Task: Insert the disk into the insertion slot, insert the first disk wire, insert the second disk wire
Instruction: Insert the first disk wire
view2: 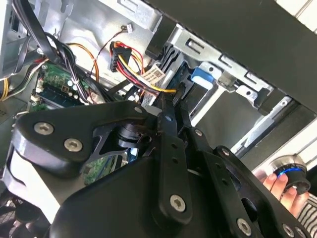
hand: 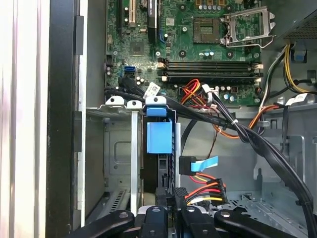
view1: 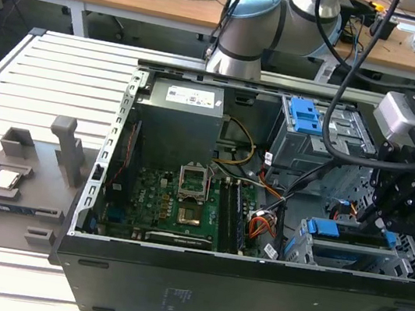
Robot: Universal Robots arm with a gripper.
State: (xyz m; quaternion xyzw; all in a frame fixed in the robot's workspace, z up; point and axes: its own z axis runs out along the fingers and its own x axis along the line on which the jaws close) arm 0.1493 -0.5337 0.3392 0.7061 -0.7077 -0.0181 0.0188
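Note:
The disk (view1: pixel 348 239) sits edge-up inside the insertion slot (view1: pixel 305 250), a low silvery perforated bay at the exterior view's right; its blue carrier (hand: pixel 159 137) stands between the slot's metal walls (hand: pixel 119 144). My gripper (view1: pixel 381 218) hangs over the disk's rear end. In the first wrist view the gripper (hand: pixel 171 198) is shut on a black connector with red, yellow and black wires (hand: pixel 205 191), held against the disk's edge. A second connector with a flat blue cable (hand: pixel 199 164) lies loose just beside it. The gripper (view2: pixel 171 99) pinches the wire bundle in the second wrist view too.
A taller grey cage with a blue latch (view1: pixel 307 114) stands behind the slot. The motherboard (view1: pixel 180 202) and thick black cable bundles (hand: pixel 257 144) fill the case. A grey fixture plate (view1: pixel 9 187) lies outside the case. A person's hand (view2: pixel 277 186) holds a round device nearby.

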